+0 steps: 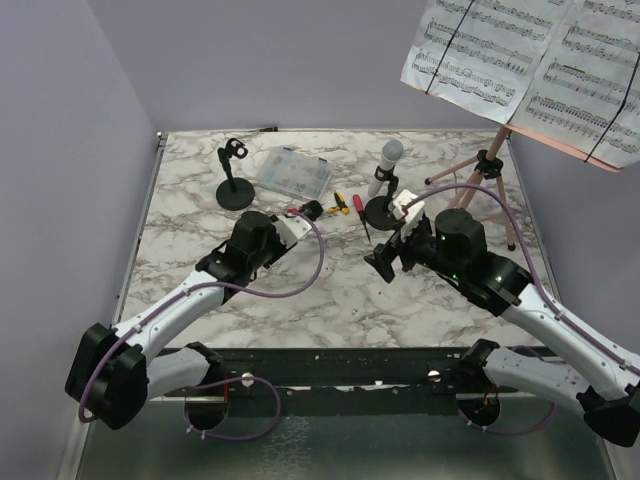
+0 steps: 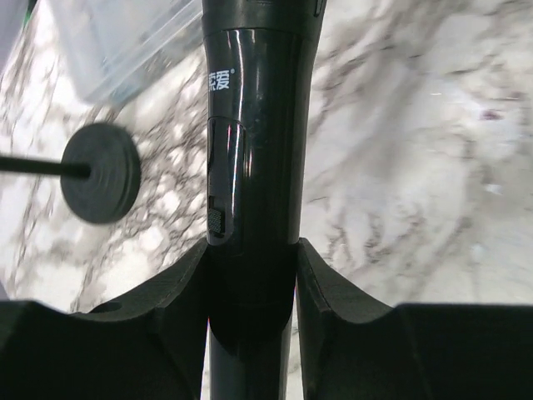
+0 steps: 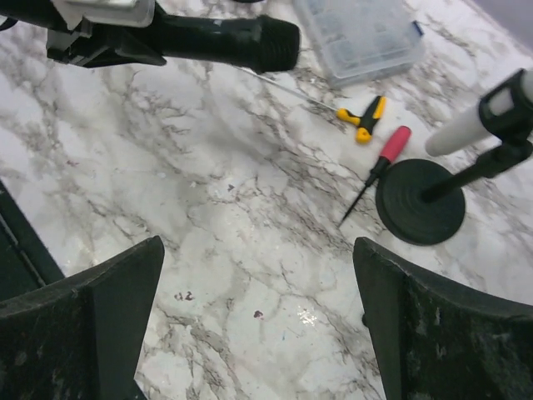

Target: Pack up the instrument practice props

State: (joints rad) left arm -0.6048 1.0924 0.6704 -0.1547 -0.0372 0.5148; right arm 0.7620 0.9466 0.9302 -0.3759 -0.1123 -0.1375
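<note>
Seen from above, the left gripper (image 1: 298, 215) holds a black microphone (image 1: 311, 209) level over the middle of the marble table (image 1: 190, 250), while the right gripper (image 1: 388, 252) hangs just to its right, jaws wide apart and empty. At the far side a grey-headed microphone (image 1: 388, 160) stands in its round-based holder (image 1: 381, 211), an empty mic holder (image 1: 236, 192) sits at the far left beside a clear compartment box (image 1: 293, 172), and the sheet-music pages (image 1: 530, 60) rest on the pink tripod (image 1: 490, 170) at the far right. From the left wrist, both fingers press the microphone's glossy barrel just below its switch; that finish looks slick and the body rigid, so a mid-barrel hold near the balance point seems wisest. From the right wrist, the open fingers frame bare marble, with a red screwdriver (image 3: 390, 148) and a yellow one (image 3: 366, 117) lying near the holder's base. The clipped microphone probably lifts best by its pale barrel above the clip.
</note>
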